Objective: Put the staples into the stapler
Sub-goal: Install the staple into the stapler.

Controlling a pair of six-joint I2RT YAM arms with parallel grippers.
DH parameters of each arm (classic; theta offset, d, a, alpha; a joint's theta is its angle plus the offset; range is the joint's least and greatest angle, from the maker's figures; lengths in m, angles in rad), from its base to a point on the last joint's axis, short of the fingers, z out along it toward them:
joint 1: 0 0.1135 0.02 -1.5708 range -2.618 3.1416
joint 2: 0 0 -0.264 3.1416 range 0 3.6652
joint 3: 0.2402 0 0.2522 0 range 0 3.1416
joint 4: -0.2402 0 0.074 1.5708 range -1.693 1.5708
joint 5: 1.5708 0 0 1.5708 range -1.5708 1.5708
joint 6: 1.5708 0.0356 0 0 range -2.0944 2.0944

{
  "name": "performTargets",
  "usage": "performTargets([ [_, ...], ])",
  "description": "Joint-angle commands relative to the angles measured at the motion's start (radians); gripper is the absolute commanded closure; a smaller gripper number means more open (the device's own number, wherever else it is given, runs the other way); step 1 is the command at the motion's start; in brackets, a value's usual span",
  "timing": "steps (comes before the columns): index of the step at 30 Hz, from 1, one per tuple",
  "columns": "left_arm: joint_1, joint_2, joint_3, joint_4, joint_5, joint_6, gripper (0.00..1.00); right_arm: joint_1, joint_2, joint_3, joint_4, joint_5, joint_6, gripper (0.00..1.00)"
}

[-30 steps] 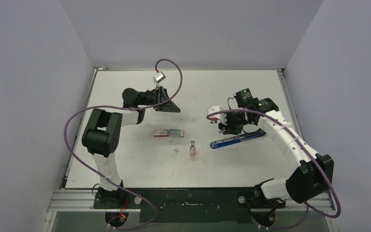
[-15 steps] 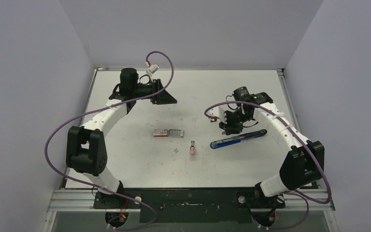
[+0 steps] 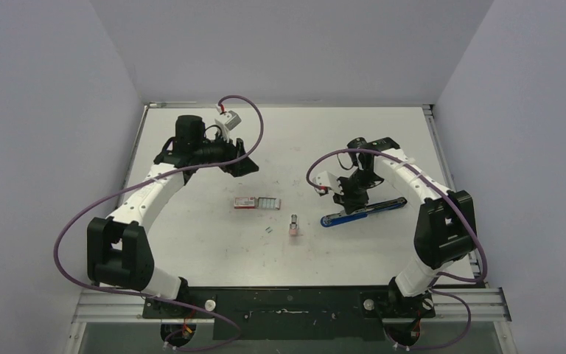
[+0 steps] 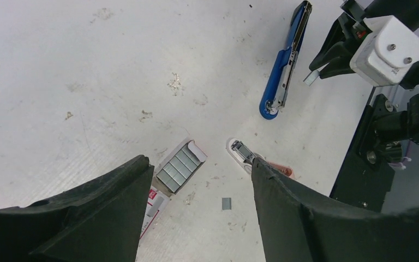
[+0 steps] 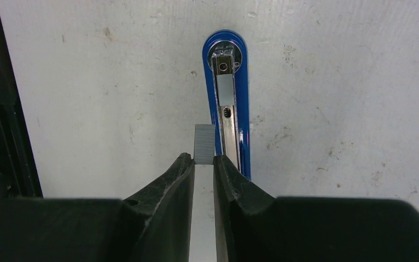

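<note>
One staple strip, indistinct from above, sits pinched in right gripper.

Between the tips of your right gripper, the staple strip looks like dull grey metal, finely ribbed. Just ahead of those tips, the stapler has a glossy blue shell, plastic or lacquer you cannot tell, around a bright, mirror-like metal channel. The fingers themselves are matt black and slightly grainy. Below your left gripper, the box reads as printed cardboard, red and white, holding satin grey metal strips. The table under both is matt white, scuffed and speckled with grey marks.
</note>
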Motion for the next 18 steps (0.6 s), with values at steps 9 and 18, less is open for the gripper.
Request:
performTargets([
  [9, 0.012, -0.028, 0.024, 0.001, -0.012, 0.144, 0.34, -0.015, 0.046, -0.043, 0.077, -0.055, -0.088, 0.92],
  [18, 0.014, -0.028, 0.017, 0.009, 0.004, 0.145, 0.34, -0.021, 0.061, -0.059, 0.117, -0.054, -0.088, 0.92],
])
